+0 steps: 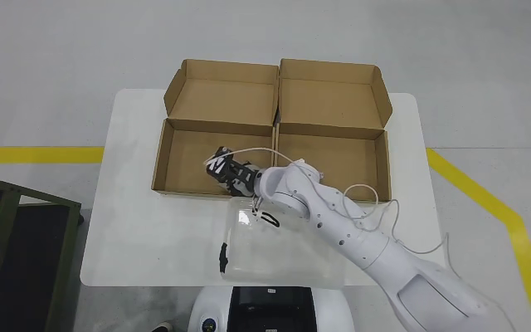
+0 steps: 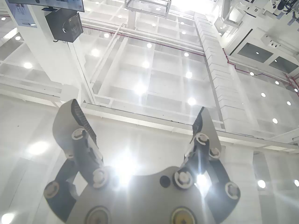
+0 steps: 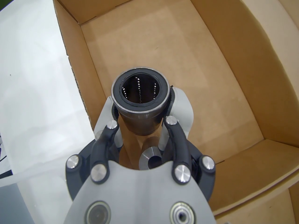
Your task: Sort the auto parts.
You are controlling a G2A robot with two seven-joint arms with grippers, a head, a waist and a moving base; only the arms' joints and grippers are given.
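right gripper: fingers clamped on bearing; bearing held above the floor of an open cardboard box, seemingly poised for release there | left gripper: fingers apart, empty; pointed upward, apparently parked clear of the sorting

A glossy white jointed arm is strung with a thin white cable, and pale grey fingers are hinged on black links with round silver screws.
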